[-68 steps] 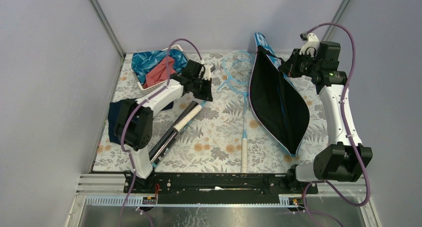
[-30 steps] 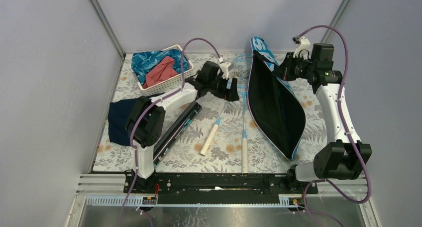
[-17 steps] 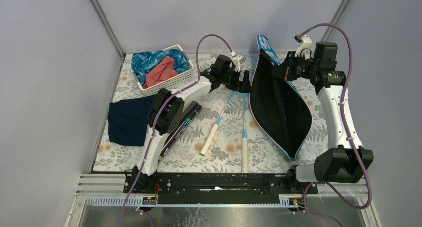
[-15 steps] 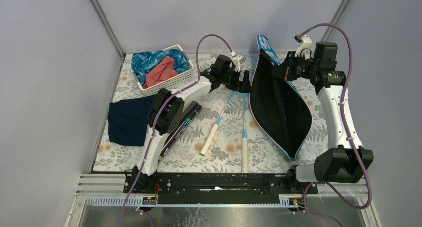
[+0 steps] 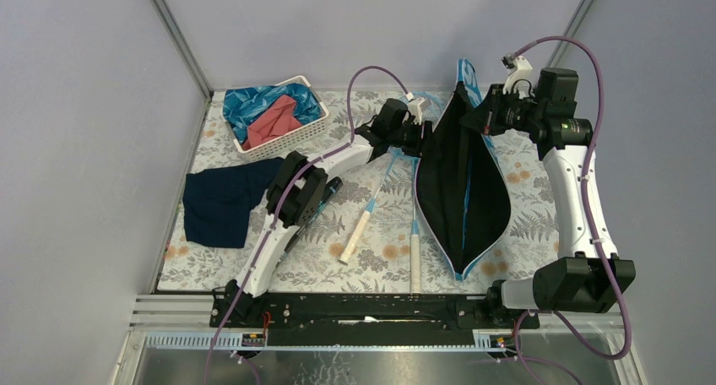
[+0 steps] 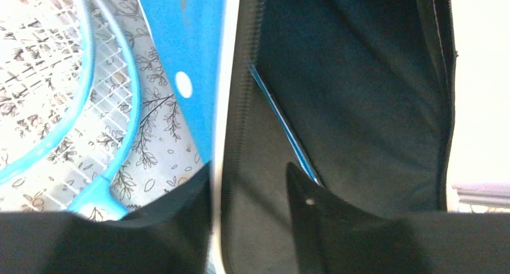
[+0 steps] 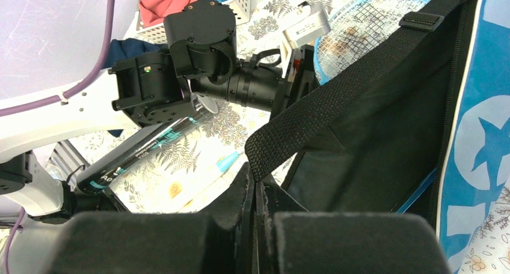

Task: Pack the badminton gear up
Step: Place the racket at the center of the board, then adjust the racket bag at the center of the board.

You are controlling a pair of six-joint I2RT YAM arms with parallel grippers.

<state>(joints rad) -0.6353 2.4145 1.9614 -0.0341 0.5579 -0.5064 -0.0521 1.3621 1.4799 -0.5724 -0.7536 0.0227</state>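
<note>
The blue bag [image 5: 460,191] stands open at centre right, black lining showing. My right gripper [image 7: 255,178] is shut on its black strap [image 7: 337,100] and holds the far side up. My left gripper [image 5: 420,138] straddles the bag's near rim [image 6: 219,154]: one finger is outside, the other is inside against the lining, and the jaws are still apart. Two light-blue rackets lie left of the bag, white handles [image 5: 356,233] [image 5: 414,262] toward me and heads [image 6: 133,100] at the back. A long black tube [image 5: 328,192] lies partly under my left arm.
A white basket [image 5: 291,136] with blue and red cloths sits at the back left. A navy cloth [image 5: 219,203] lies at the left edge. The left arm stretches diagonally across the mat's middle, over the tube.
My left gripper slid right from the racket heads onto the bag's rim, and its jaws opened, then began to close. The right gripper kept hold of the strap while the bag's mouth stayed about as wide.
</note>
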